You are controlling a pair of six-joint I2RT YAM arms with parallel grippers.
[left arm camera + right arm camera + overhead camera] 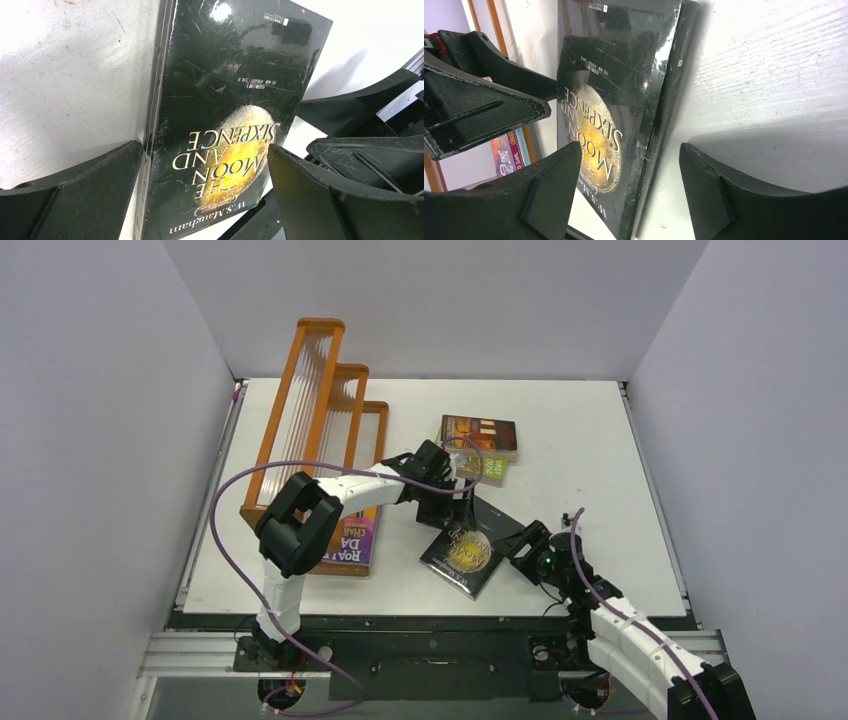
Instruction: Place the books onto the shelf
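A black book with a gold emblem [465, 552] [225, 100] [609, 90] lies tilted near the table's front middle. My left gripper [445, 495] [205, 147] is open wide at its left long edge, one finger by the page edge. From the near right, my right gripper [515, 540] [630, 146] is open astride the spine edge, its right finger clear of the book. The orange-purple Roald Dahl book [350, 540] [506, 155] lies by the front of the orange shelf [315, 410]. A dark brown-orange book [480, 435] lies on a green one [493, 470] behind.
Grey walls close the table [600, 440] in on three sides. The left arm [300, 520] reaches over the Roald Dahl book, and its purple cable [225, 500] loops past the shelf's front end. A black rail [430, 620] runs along the near edge.
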